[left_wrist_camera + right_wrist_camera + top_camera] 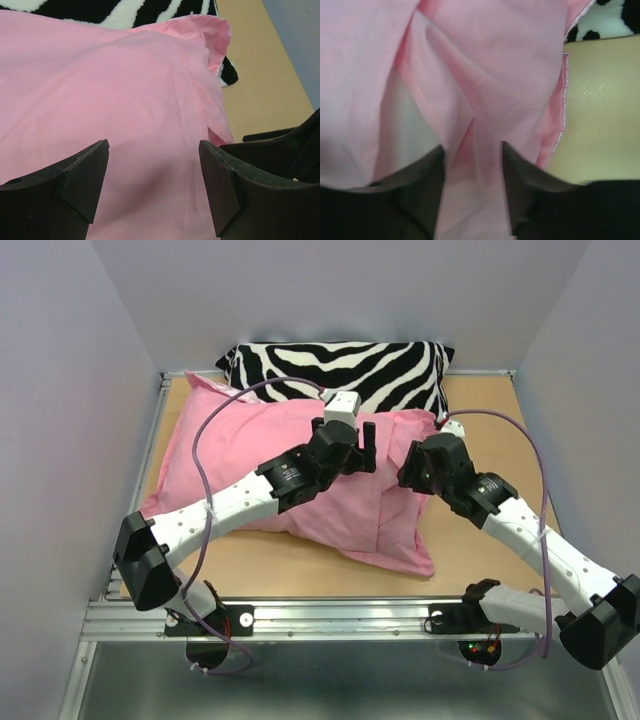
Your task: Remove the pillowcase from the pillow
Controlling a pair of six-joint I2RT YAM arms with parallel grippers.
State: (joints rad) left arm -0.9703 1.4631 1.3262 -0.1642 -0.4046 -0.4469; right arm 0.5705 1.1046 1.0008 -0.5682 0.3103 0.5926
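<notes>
Left tool (pixel 152 150) wide above pink pillowcase (pixel 125 90), right tool (pixel 472 147) closing on a fold of it, zebra-striped pillow (pixel 340 365) behind.

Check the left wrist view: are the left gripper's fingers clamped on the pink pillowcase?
No, the left gripper is open, its fingers spread wide above the pillowcase, pinching nothing.

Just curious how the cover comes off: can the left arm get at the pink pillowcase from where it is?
Probably yes. The left gripper is open right over the pillowcase, only pink cloth showing between its fingers. The right gripper is off at the cloth's right edge, out of its way.
</notes>
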